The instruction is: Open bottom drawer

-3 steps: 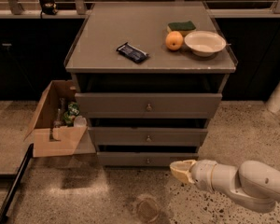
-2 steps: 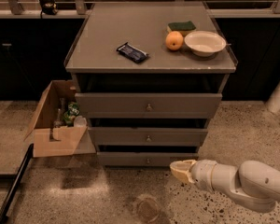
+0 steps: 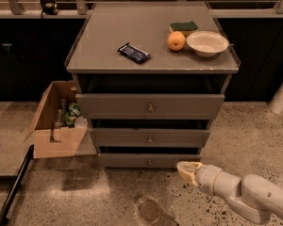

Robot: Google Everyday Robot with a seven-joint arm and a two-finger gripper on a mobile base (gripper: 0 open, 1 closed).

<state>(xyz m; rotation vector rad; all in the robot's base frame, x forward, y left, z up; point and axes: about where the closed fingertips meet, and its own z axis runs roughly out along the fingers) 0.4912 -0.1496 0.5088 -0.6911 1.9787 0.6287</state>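
The bottom drawer (image 3: pixel 132 161) is the slimmest grey front of three in the cabinet, with a small round metal knob (image 3: pixel 149 162) at its centre. It looks closed. My gripper (image 3: pixel 185 169) is at the end of the white arm that enters from the lower right. It hovers just in front of the drawer's right end, to the right of the knob and slightly lower, apart from it.
The cabinet top (image 3: pixel 104 32) holds a dark snack packet (image 3: pixel 134 52), an orange (image 3: pixel 176 41), a green sponge (image 3: pixel 185 26) and a white bowl (image 3: pixel 207 43). An open cardboard box (image 3: pixel 56 142) with bottles and cans stands on the floor at left. A white post (image 3: pixel 282 94) stands at right.
The gripper has hardly moved; it stays in front of the bottom drawer's right end. The drawers have not moved.
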